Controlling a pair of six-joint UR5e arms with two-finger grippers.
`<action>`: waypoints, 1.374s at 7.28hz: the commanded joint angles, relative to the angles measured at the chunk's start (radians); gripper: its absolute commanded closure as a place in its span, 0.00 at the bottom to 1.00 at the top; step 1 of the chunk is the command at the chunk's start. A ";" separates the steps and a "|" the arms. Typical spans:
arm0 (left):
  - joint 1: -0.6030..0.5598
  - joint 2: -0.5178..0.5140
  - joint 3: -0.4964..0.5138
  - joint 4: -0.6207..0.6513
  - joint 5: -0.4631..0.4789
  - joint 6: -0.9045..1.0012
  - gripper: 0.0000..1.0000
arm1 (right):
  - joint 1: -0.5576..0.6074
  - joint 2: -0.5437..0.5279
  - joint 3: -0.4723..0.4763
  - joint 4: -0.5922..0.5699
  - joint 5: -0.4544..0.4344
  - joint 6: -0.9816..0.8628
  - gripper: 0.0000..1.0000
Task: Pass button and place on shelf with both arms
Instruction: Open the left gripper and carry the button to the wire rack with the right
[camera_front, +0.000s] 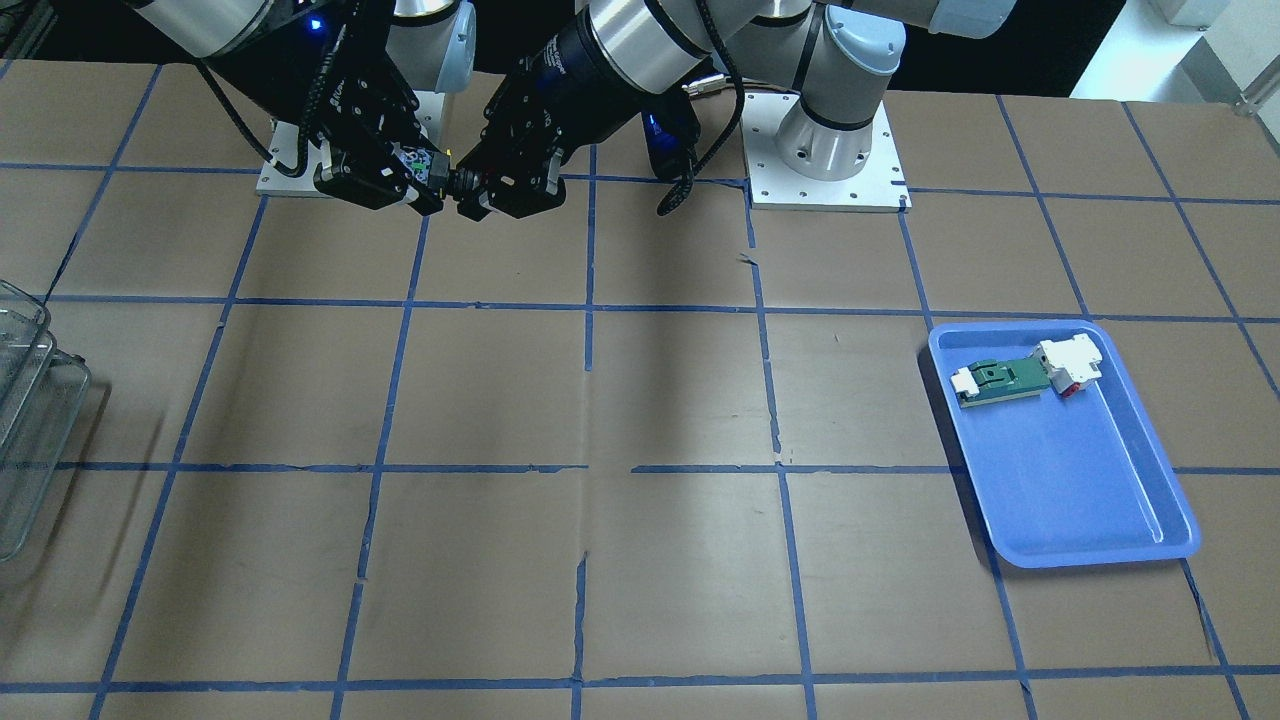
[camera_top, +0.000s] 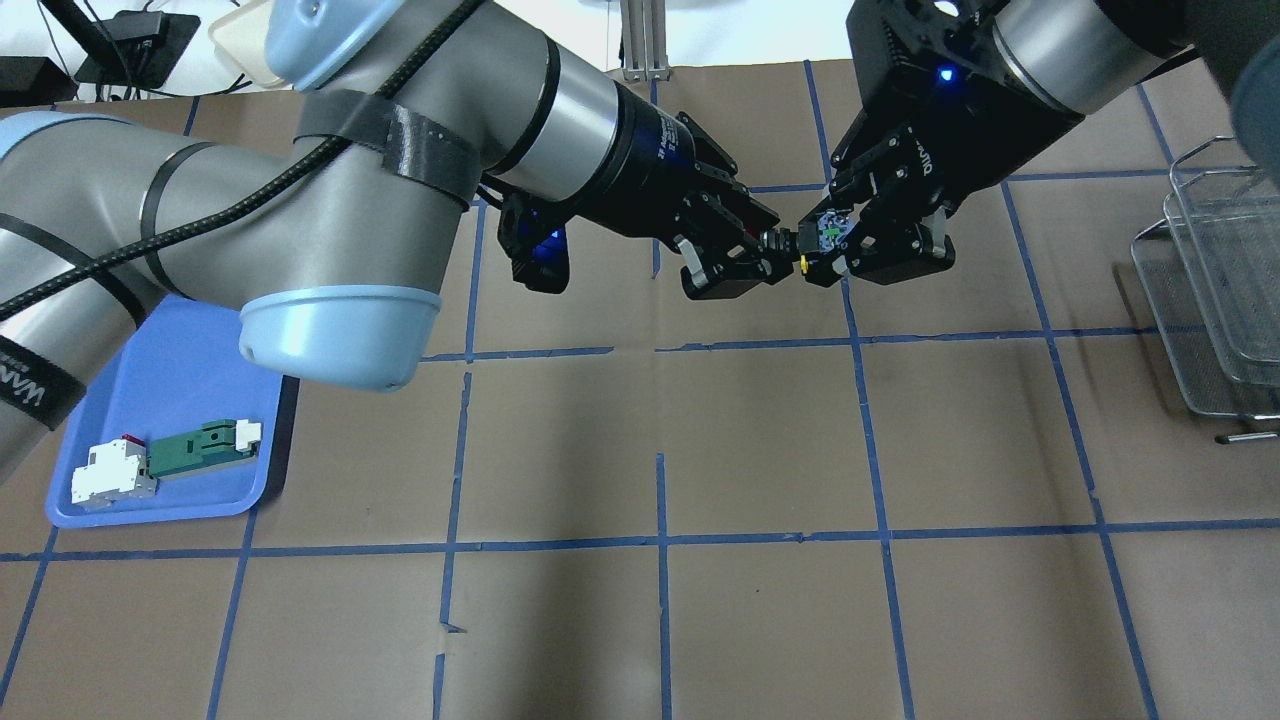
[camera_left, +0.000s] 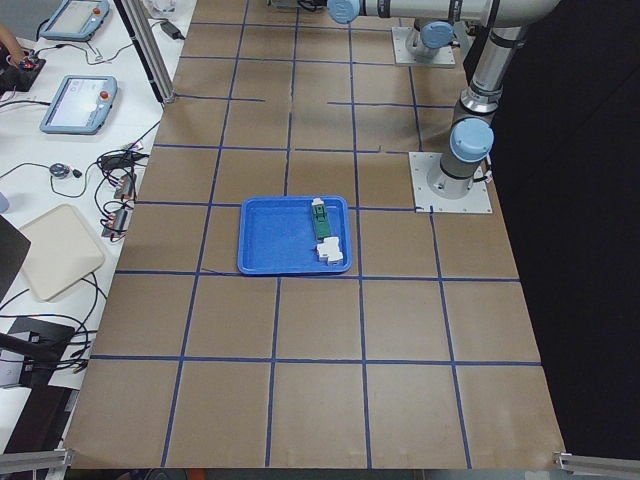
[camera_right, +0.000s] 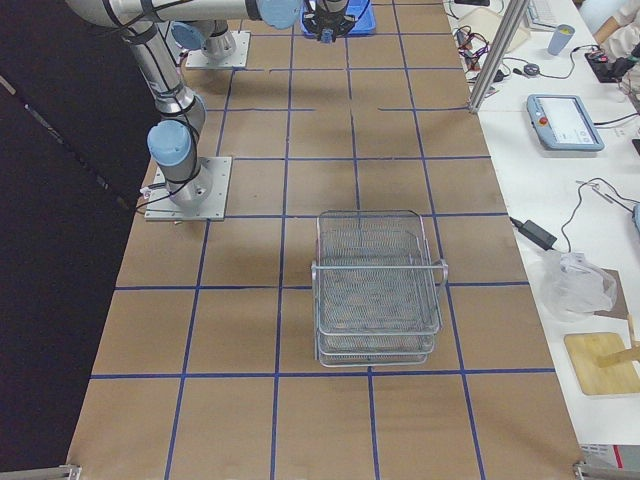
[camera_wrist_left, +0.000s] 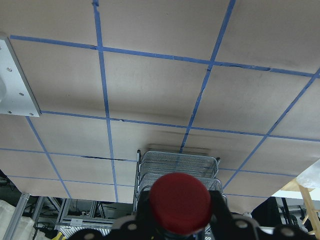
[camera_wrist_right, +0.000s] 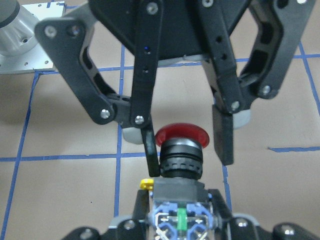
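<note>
In the air over the desk (camera_front: 660, 400), right of its middle: button (camera_top: 812, 238) between left gripper (camera_top: 770, 250) and right gripper (camera_top: 838, 245).
Block end of the button clamped inside the right gripper; cap end between the left gripper's parted fingers, one right at the collar, the other just clear of it. On the desk's left side, tray (camera_top: 170, 390); in its end nearer the robot, board part (camera_top: 200, 450) and white part (camera_top: 105, 475) end to end, touching, white part outermost. On the desk's right side, shelf (camera_top: 1220, 280), well apart from the tray and the grippers.
</note>
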 joint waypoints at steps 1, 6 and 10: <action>0.002 0.004 0.007 0.007 0.004 -0.002 0.12 | 0.000 -0.002 -0.005 0.001 0.003 0.001 1.00; 0.063 0.010 0.001 -0.007 0.020 0.141 0.09 | -0.121 0.018 0.001 -0.007 -0.153 -0.030 1.00; 0.315 -0.001 -0.002 -0.161 0.172 0.675 0.07 | -0.472 0.168 -0.010 -0.102 -0.310 -0.339 1.00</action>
